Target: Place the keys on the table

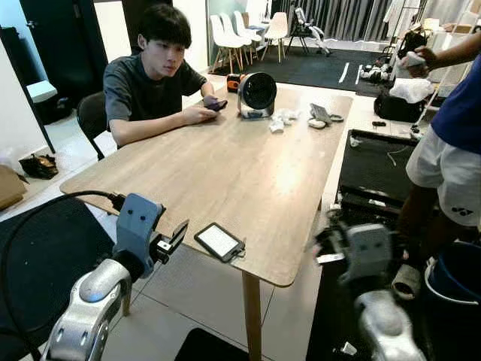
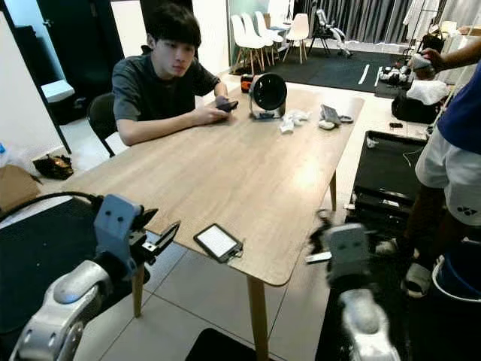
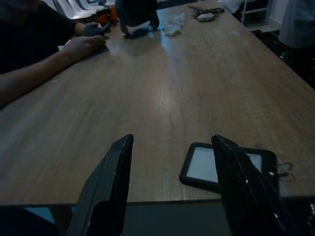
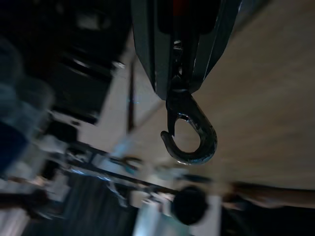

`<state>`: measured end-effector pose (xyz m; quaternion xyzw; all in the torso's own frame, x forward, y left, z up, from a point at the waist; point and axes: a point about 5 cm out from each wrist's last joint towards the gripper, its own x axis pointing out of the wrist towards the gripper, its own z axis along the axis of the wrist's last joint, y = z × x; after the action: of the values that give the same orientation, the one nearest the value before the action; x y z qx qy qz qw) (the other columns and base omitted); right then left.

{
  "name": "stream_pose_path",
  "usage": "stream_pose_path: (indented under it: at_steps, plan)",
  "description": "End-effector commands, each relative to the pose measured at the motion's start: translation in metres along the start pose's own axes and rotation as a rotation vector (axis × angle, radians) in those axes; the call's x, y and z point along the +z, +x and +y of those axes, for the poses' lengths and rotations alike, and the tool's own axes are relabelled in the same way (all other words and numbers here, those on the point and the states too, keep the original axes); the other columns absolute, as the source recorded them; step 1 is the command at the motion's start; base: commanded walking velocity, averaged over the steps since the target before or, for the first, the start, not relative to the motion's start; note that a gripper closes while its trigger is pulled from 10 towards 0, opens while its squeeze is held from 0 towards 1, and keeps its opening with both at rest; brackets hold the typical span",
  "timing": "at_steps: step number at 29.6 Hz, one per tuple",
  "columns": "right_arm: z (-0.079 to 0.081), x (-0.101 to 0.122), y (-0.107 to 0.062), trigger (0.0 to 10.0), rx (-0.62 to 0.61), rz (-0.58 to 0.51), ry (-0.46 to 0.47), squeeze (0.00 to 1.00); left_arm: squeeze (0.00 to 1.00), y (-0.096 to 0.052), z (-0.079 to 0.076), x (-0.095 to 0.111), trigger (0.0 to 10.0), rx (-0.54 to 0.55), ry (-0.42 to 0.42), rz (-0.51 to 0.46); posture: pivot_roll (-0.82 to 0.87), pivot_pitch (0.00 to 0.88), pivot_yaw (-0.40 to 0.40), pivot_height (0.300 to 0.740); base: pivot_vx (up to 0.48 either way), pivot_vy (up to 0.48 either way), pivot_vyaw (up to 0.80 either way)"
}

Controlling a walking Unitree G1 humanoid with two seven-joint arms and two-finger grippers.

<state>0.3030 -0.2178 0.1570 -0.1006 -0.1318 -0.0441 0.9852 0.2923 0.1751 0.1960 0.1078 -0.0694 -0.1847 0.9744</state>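
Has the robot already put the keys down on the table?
No, the right gripper is shut on the keys, whose metal hook hangs from its fingers beside the table edge.

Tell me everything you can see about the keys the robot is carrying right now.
The keys show mainly as a dark, worn metal hook or clasp, curved and open on one side, hanging from between the closed fingers of the right gripper. In the head views a small pale piece sticks out sideways from that gripper, beside the table's near right corner, off its edge. Blur hides any individual keys. Nothing but the gripper touches them; they are not yet on the table.
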Motion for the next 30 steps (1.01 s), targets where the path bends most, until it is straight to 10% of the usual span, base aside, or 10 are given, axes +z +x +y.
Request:
stream_pose_path:
  at_steps: [1, 15, 30]
  plan:
    - [-0.006, -0.006, 0.004, 10.0, -0.031, 0.054, -0.005, 0.0, 0.0, 0.001, 0.003, -0.011, 10.0, 0.043, 0.005, 0.042, 0.01, 0.11, 0.045, 0.74, 0.0, 0.0, 0.0]
    - [-0.036, -0.01, 0.025, 10.0, -0.085, 0.14, -0.117, 0.0, 0.0, 0.001, 0.044, -0.028, 10.0, 0.289, 0.064, 0.113, 0.0, 0.098, 0.051, 0.74, 0.0, 0.0, 0.0]
    - [0.013, -0.001, 0.033, 10.0, 0.081, 0.06, -0.072, 0.0, 0.0, 0.017, 0.036, -0.021, 10.0, 0.266, 0.064, 0.079, 0.02, 0.088, 0.028, 0.74, 0.0, 0.0, 0.0]
